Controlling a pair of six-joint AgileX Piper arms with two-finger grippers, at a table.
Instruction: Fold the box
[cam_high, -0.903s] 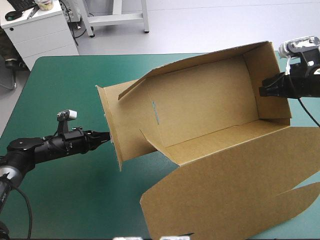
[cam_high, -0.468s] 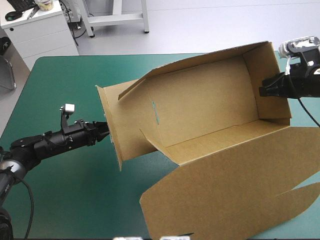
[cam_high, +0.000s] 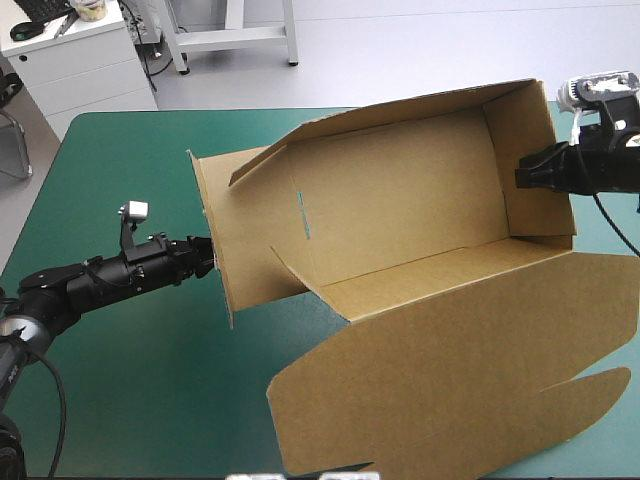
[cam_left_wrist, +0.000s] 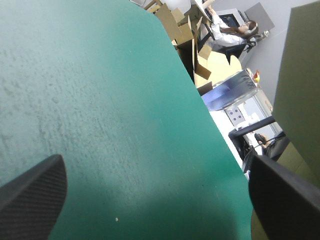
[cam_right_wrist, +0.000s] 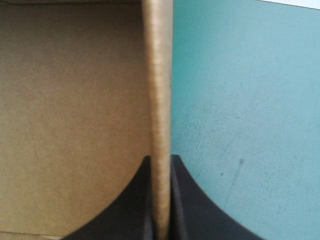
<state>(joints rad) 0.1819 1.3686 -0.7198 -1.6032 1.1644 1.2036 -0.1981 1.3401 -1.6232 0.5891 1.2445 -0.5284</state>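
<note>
My right fingers (cam_right_wrist: 186, 200) pinch the box (cam_high: 400, 200) wall. My left fingers (cam_left_wrist: 30, 197), spread wide, have just reached the end flap (cam_high: 240, 240), so I can push it in.

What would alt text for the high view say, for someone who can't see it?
A half-folded brown box, walls raised and lid flat toward the near edge, lies on a teal-green table. The right end effector grips its right end wall, while the left end effector reaches the flap at its left end.
</note>
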